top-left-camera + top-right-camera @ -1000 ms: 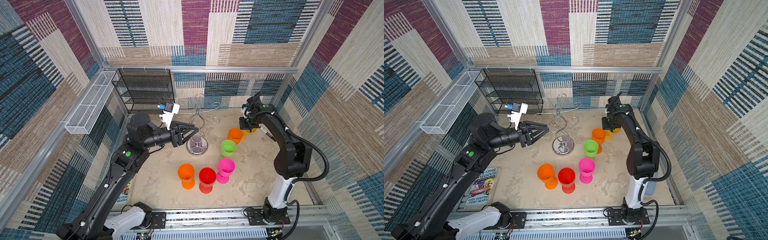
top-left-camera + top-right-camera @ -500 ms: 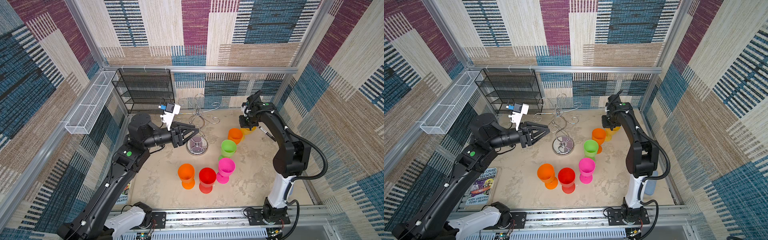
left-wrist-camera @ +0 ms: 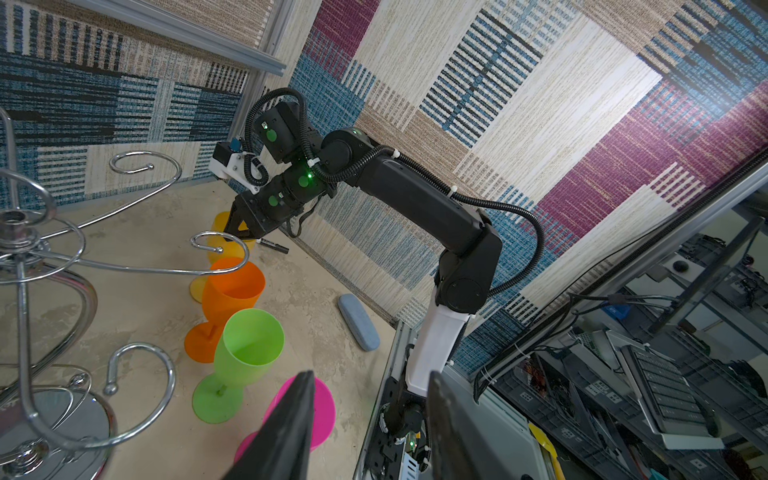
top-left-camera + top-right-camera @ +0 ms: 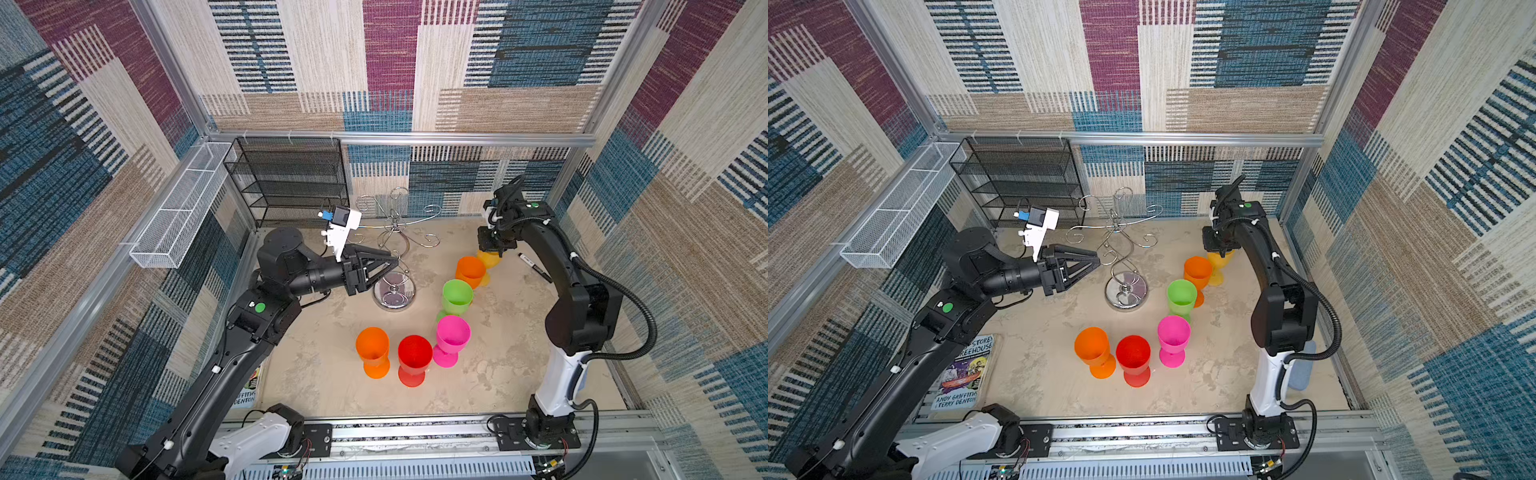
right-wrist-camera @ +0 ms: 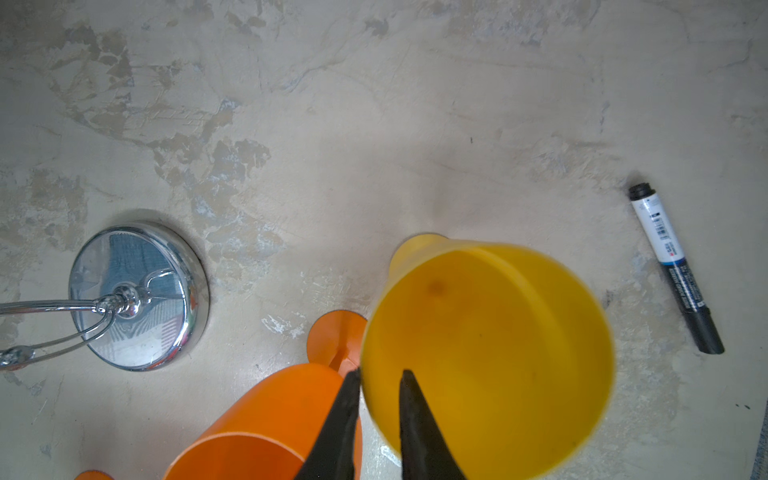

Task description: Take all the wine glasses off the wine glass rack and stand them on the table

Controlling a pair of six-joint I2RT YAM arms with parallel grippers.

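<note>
Jaws of the right gripper had just released the yellow plastic wine glass onto the counter. The chrome wire rack stood bare, and the left gripper gaped empty.

The left arm rises from its base and leans inward, elbow bent; its forearm lies almost level, raised high; the left claw points toward the middle of the cell, jaws parted wide, nothing between them. The right arm stands upright from its base, elbow folded high; its forearm reaches toward the back; the wrist bends downward; the right claw points straight down, jaws only a narrow gap apart.
</note>
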